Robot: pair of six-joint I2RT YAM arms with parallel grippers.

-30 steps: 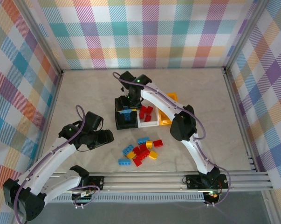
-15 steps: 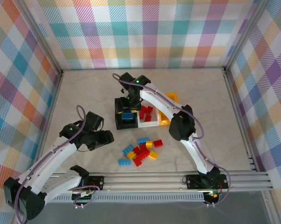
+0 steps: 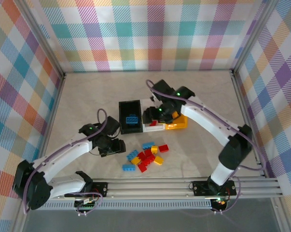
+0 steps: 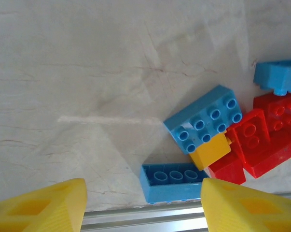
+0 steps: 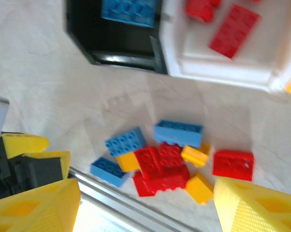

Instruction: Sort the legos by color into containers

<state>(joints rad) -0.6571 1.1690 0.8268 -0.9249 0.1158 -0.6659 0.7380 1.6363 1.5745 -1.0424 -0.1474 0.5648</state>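
Loose red, blue and yellow legos (image 3: 146,156) lie piled near the table's front. My left gripper (image 3: 119,146) hovers open just left of the pile. Between its yellow fingertips (image 4: 251,205) lies an upside-down blue brick (image 4: 172,181), untouched. The black bin (image 3: 131,117) holds a blue brick (image 3: 131,119). To its right stand the white bin (image 3: 154,128) with red bricks (image 5: 232,31) and the yellow-orange bin (image 3: 178,125). My right gripper (image 3: 149,116) hangs open and empty over the white bin, and its view looks down on the pile (image 5: 169,159).
An aluminium rail (image 3: 155,183) runs along the table's front edge, just below the pile in the left wrist view (image 4: 145,217). Checked walls enclose the table on three sides. Bare tabletop (image 3: 87,96) stretches left of and behind the bins.
My right arm has swung from over the black bin rightward to the white bin, leaving the blue brick in the black bin. The left gripper moved right, closer to the pile.
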